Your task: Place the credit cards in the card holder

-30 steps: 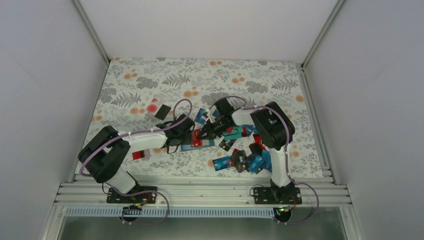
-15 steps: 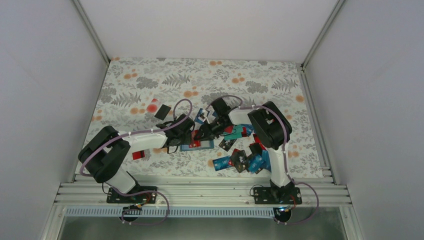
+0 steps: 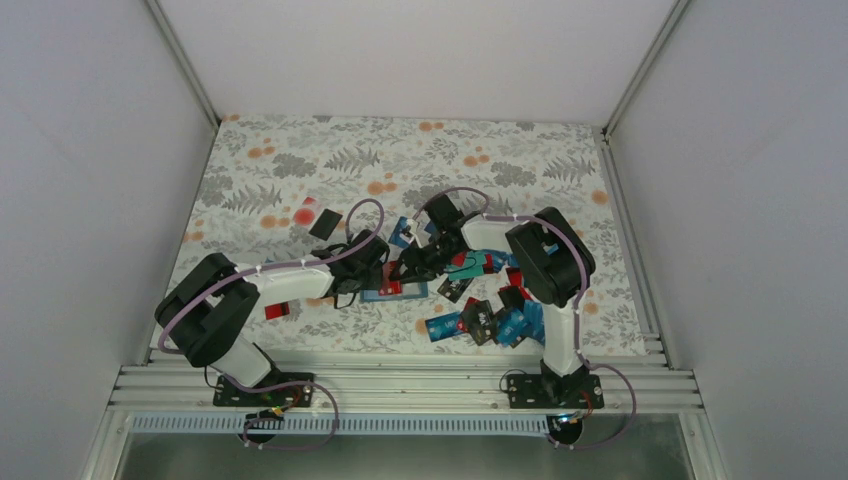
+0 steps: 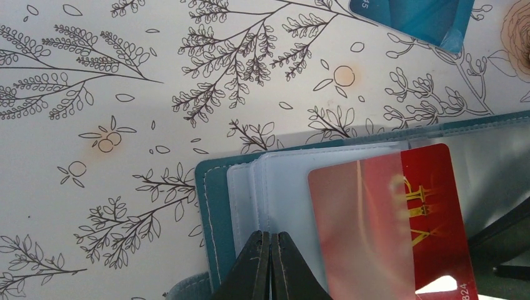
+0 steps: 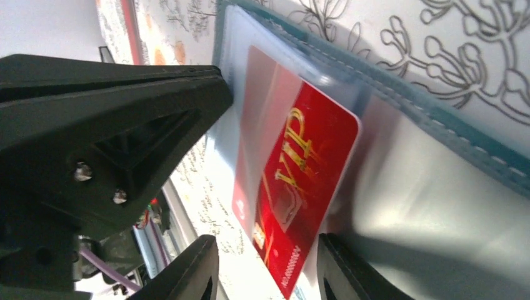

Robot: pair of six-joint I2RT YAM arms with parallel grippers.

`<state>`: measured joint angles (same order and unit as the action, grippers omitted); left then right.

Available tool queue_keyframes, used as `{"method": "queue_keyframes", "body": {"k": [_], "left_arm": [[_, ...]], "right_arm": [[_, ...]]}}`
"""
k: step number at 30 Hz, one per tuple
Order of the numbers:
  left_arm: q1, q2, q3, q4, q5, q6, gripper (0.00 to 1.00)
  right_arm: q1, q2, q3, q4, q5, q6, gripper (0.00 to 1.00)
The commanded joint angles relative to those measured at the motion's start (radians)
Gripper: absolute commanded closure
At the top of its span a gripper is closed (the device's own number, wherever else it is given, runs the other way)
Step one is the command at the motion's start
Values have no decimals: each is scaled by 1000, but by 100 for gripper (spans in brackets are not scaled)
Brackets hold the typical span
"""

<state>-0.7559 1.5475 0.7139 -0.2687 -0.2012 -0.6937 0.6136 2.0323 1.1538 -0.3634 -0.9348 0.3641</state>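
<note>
The teal card holder (image 4: 209,206) lies open on the floral table with its clear sleeves up, and it also shows in the top view (image 3: 383,294). A red VIP card (image 4: 400,219) sits partly inside a clear sleeve, its outer end sticking out. My left gripper (image 4: 270,250) is shut, its tips pressing on the sleeves at the holder's left edge. My right gripper (image 5: 265,275) stands open around the red VIP card's (image 5: 294,169) free end, and neither finger touches it. The left gripper's dark body fills the left of the right wrist view.
Several loose blue, red and black cards (image 3: 485,318) lie in a heap in front of the right arm. A black card (image 3: 324,224) and a red card (image 3: 276,310) lie on the left. A blue card (image 4: 419,15) rests just beyond the holder.
My right gripper has opened and let go of the red card, which stays in the sleeve. The left gripper has stayed shut on the holder's edge.
</note>
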Motion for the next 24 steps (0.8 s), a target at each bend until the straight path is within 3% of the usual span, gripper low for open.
{"method": "queue_keyframes", "body": {"k": [1, 5, 9, 17, 22, 24], "left_arm": [[-10, 14, -42, -71, 19, -16, 98], [-15, 21, -41, -66, 22, -16, 98], [-20, 18, -44, -63, 21, -20, 98], [-31, -11, -47, -68, 38, -35, 98], [-32, -69, -50, -90, 46, -41, 98], [-31, -85, -44, -111, 44, -41, 98]], "right_arm": [[23, -16, -29, -20, 86, 11, 64], [35, -11, -20, -26, 156, 25, 79], [43, -23, -20, -22, 168, 35, 80], [86, 4, -3, 36, 133, 106, 94], [86, 27, -4, 44, 139, 121, 95], [86, 32, -8, 43, 137, 117, 90]]}}
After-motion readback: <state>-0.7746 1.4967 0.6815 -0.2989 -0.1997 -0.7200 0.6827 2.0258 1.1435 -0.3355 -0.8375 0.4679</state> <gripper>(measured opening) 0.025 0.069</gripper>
